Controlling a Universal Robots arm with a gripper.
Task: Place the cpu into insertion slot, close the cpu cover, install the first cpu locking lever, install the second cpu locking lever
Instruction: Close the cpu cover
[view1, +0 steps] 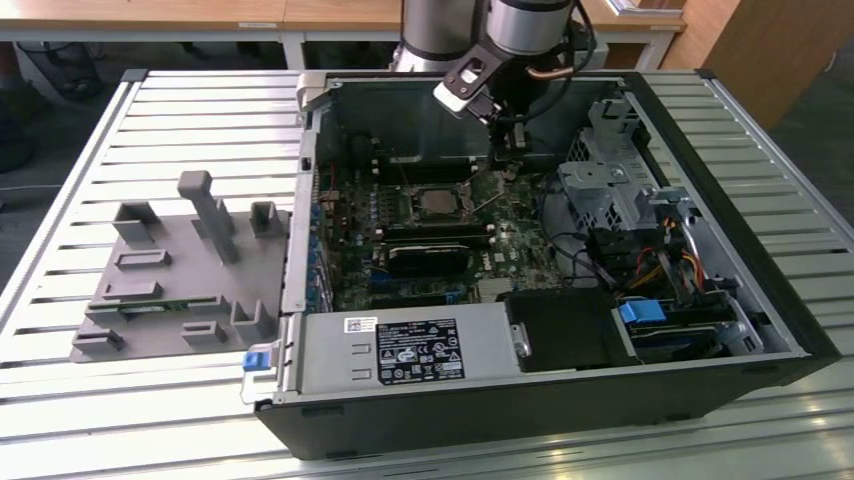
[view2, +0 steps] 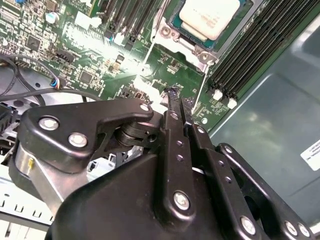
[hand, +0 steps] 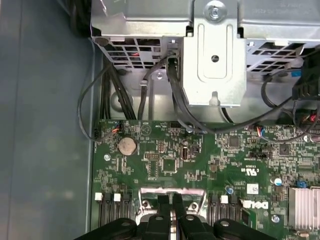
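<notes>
- The motherboard (hand: 165, 165) is green, speckled with dark chips.
- The cpu (view2: 209, 15) has a pale silvery-grey face.
- The gripper (view2: 177, 97) is black with silvery screw heads.
- The computer case (view1: 534, 420) is black outside.
- The table (view1: 80, 400) is striped in pale slats.
- The fixture (view1: 174, 280) on it is plain grey.

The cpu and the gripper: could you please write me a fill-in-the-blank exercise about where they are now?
1. The cpu lies in the insertion slot on the ____ circuit board.
2. The gripper hangs ____ that board, near the slot.
3. The grey fixture lies to the exterior view's ____ of the computer case.
Missing words: green; above; left.
</notes>
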